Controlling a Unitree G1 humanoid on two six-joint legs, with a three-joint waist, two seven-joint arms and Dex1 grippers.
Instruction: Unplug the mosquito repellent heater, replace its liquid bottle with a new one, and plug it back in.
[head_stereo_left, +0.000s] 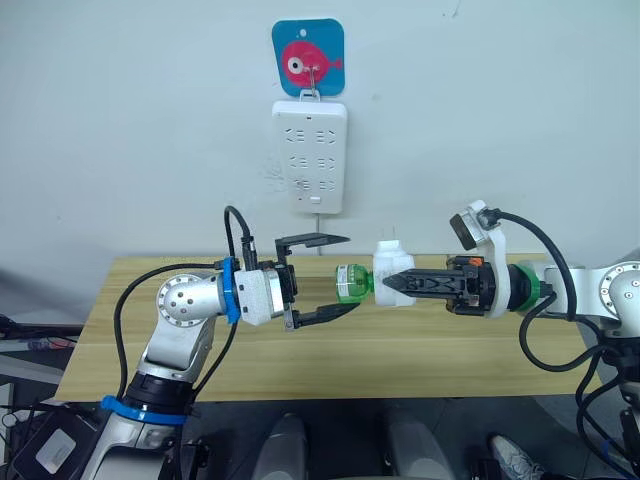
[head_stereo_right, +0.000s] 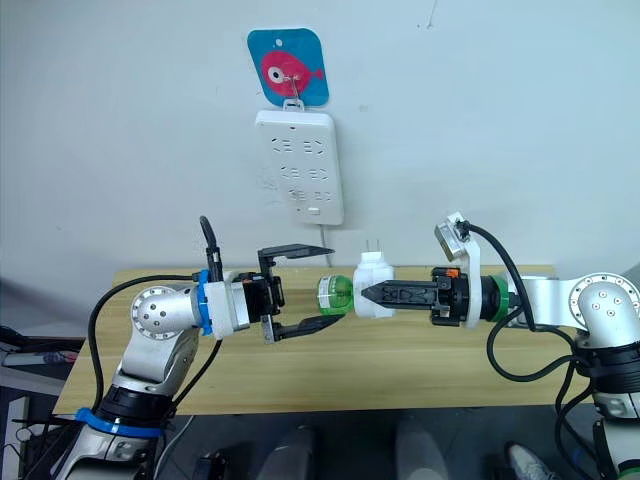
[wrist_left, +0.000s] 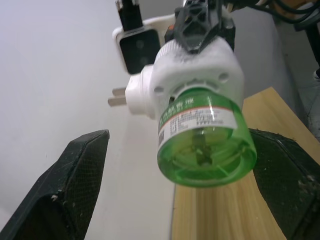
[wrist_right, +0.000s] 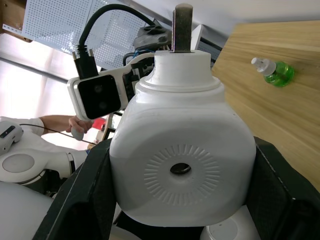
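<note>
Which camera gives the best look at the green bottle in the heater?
Left wrist view: the green bottle faces the lens, label readable. The eye views show it small, side-on, beside the open left gripper. In the right wrist view the heater hides it.

Power strip (head_stereo_left: 314, 155) under fish hook (head_stereo_left: 308, 58)

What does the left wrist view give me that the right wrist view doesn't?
Left wrist view alone: the green liquid bottle screwed into the heater, its base facing the camera between the open left gripper jaws, not yet touched.

Right wrist view alone: the heater's face with its round hole, and a spare green bottle standing on the wooden table.

Both: the white mosquito repellent heater, unplugged with prongs exposed, clamped in the right gripper.
</note>
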